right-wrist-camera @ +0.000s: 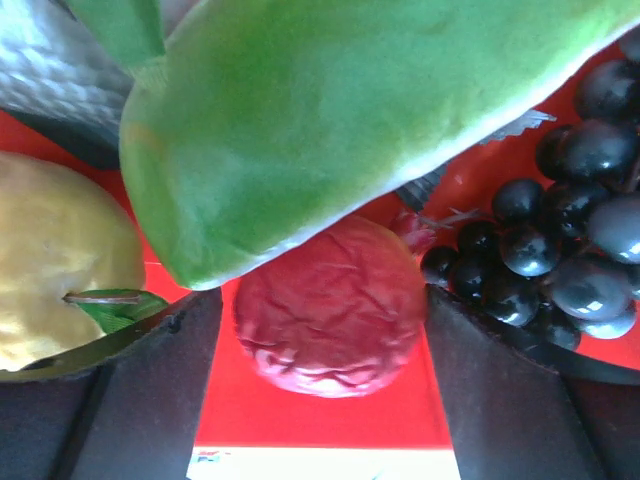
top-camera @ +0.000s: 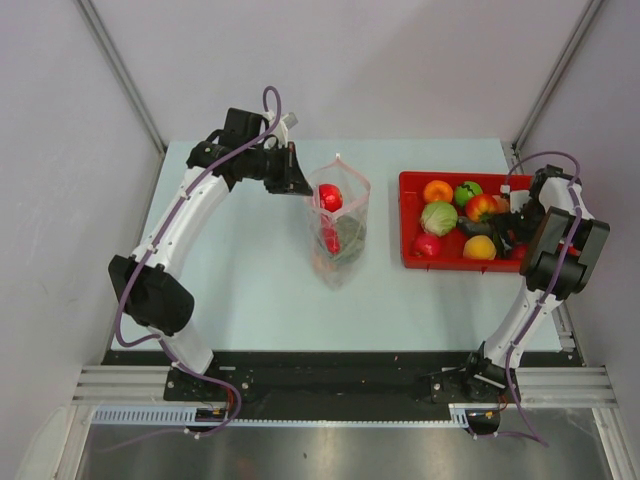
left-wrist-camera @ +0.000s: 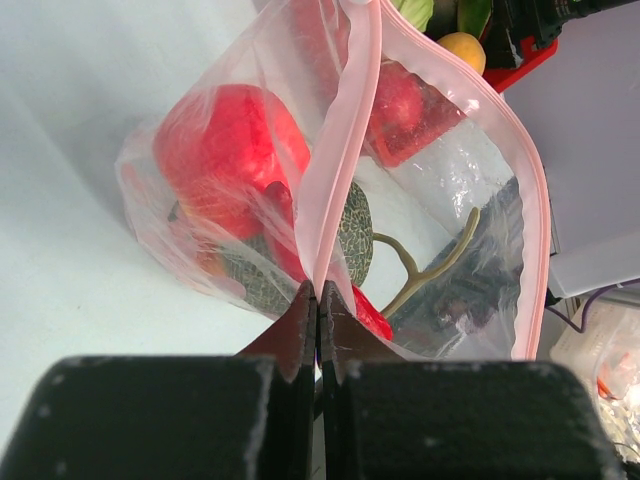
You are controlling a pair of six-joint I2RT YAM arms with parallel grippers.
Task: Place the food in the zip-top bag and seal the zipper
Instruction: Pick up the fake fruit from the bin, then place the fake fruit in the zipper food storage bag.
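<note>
Right wrist view puts a wrinkled red fruit [right-wrist-camera: 330, 310] between the spread, empty jaws of my right gripper [right-wrist-camera: 325, 345] in the red tray [right-wrist-camera: 320, 420], while at the top view's centre, leftward, my left gripper [left-wrist-camera: 317, 300] clenches the zipper [left-wrist-camera: 340, 150] of the zip-top bag [top-camera: 340, 215] on the bench [top-camera: 230, 250].
</note>
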